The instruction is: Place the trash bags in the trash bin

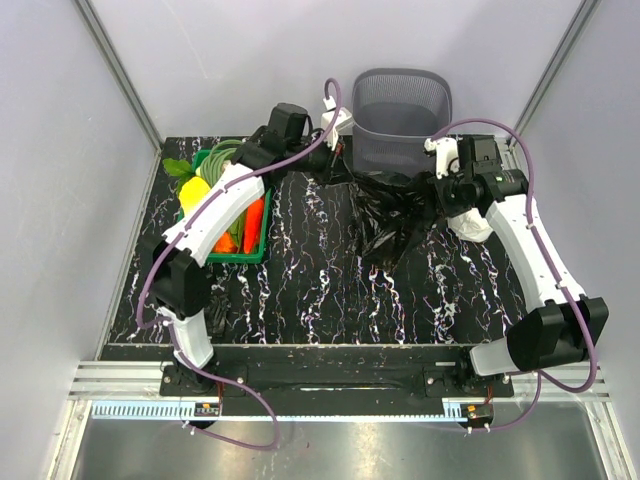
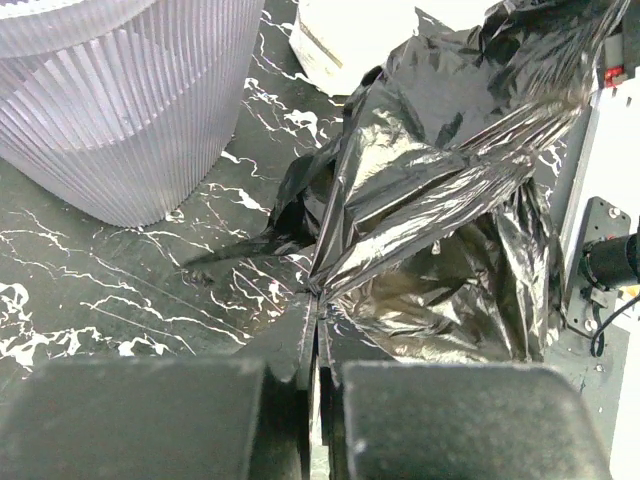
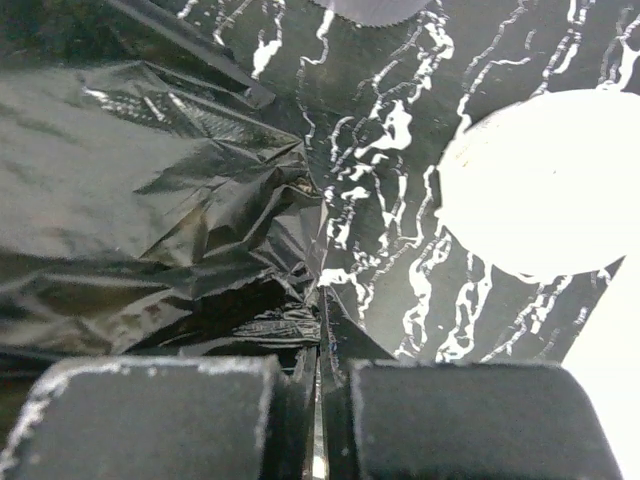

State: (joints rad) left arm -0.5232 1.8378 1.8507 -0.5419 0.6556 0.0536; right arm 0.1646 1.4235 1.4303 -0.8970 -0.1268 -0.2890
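Note:
One black glossy trash bag [image 1: 385, 215] hangs stretched between my two grippers in front of the grey mesh trash bin [image 1: 400, 110], sagging to the table. My left gripper [image 1: 336, 166] is shut on the bag's left edge; in the left wrist view the jaws [image 2: 318, 302] pinch the film [image 2: 440, 200], with the bin [image 2: 120, 100] to the left. My right gripper [image 1: 437, 188] is shut on the bag's right edge; in the right wrist view the jaws [image 3: 320, 300] pinch the film [image 3: 150, 200]. The bin's base edge [image 3: 370, 8] shows at the top.
A green crate [image 1: 262, 247] of vegetables stands at the left under my left arm. A white roll [image 1: 470, 225] lies beside my right gripper, also showing in the right wrist view [image 3: 540, 180] and the left wrist view [image 2: 350, 40]. The table [image 1: 300, 290] is black marble.

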